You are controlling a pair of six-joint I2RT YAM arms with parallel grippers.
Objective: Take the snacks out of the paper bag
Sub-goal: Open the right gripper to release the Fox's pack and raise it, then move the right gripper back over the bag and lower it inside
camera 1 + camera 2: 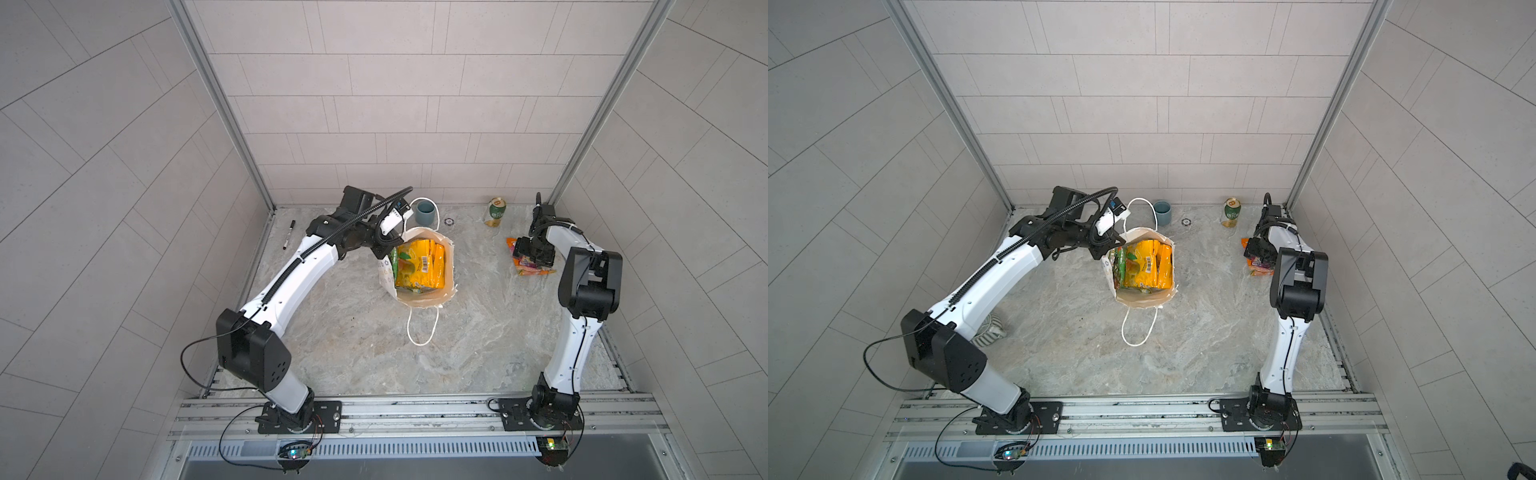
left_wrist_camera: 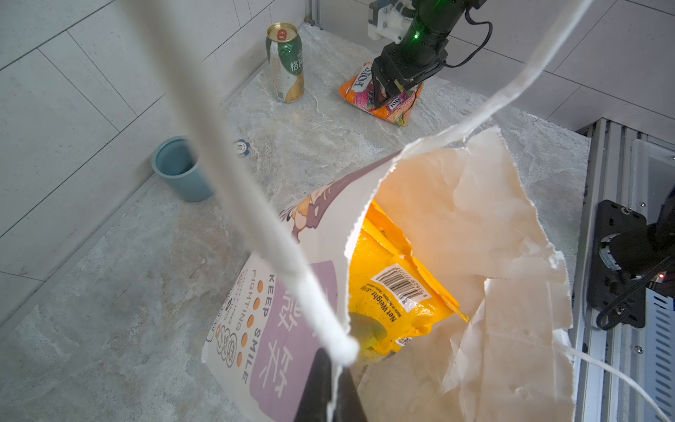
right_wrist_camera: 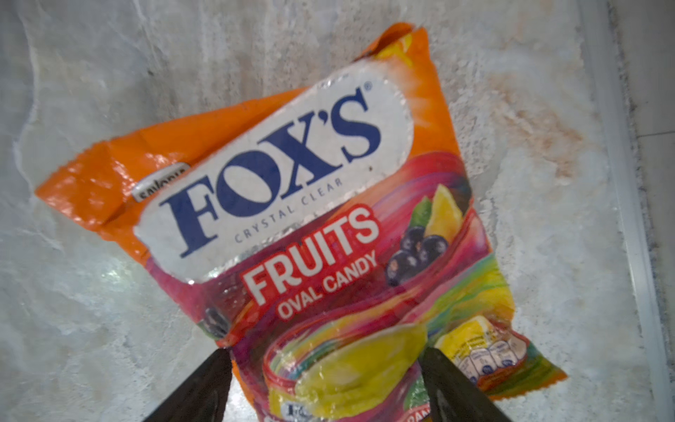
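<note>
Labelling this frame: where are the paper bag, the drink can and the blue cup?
paper bag [image 2: 475,204]: left wrist view, inner wall.
drink can [image 1: 495,214]: a top view, its side.
blue cup [image 2: 180,186]: left wrist view, outer wall.

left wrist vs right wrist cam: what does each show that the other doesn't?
Left wrist only: tall white paper carrier bag holding yellow-orange crinkly plastic packets, green-and-gold drink can, blue-grey cup, left gripper shut on the bag's rim.
Right wrist only: readable "FRUITS OVAL CANDY" print.
Both: pink-orange FOX'S plastic packet lying flat on the marble tabletop, open right gripper astride it.
</note>
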